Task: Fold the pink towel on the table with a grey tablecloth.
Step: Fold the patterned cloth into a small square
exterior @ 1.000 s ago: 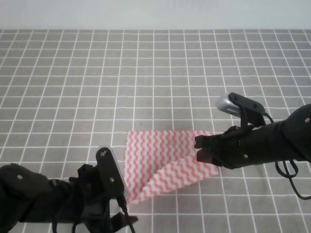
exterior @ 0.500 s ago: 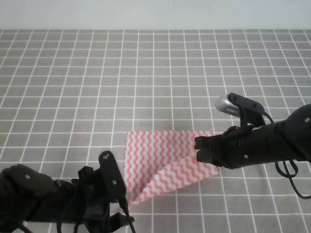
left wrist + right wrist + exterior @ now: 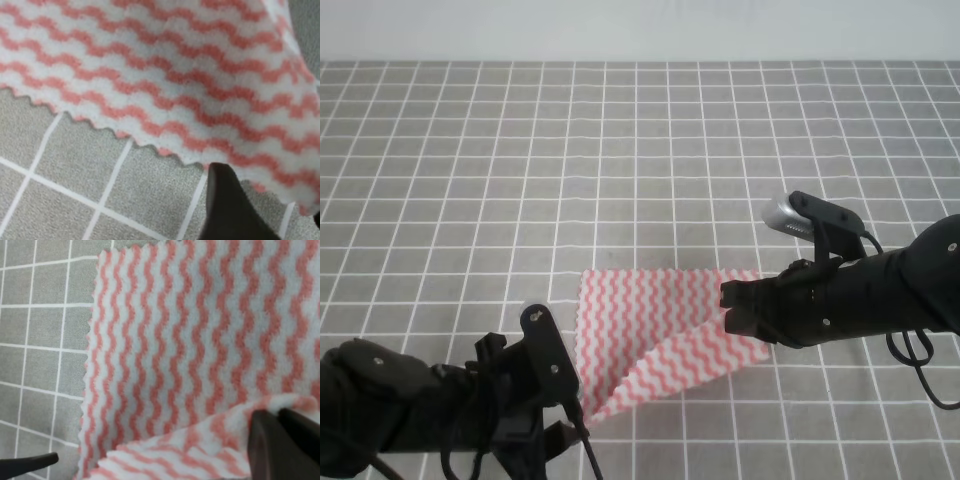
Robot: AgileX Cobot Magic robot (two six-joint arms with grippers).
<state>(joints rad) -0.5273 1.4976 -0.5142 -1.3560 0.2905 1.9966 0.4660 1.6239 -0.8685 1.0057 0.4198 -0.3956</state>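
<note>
Right gripper (image 3: 732, 308) is pinched shut on the towel's (image 3: 660, 330) right-hand edge, and the right wrist view shows its dark fingertips (image 3: 280, 440) closed with a raised fold of cloth between them. Left gripper (image 3: 555, 425) sits at the towel's near-left corner; the left wrist view shows only one dark finger (image 3: 227, 210) just in front of the zigzag edge, so whether that claw is open or closed I cannot tell.

Towel lies on the table (image 3: 620, 150), toward the near side, roughly between the two arms. Its far part is spread flat, while a flap runs diagonally from the near-left corner up to the right gripper, doubled over the layer beneath.

How will it handle? Judging by the way it drapes and puckers at the pinch, this is thin, soft, very light cloth with no stiffness, so it should follow wherever a corner is led and sag in the middle. Fuzzy surface suggests it will not slip out of a firm pinch. Best hold looks to be right at the corners or along the pinked edge, taking one layer only, low against the table.
</note>
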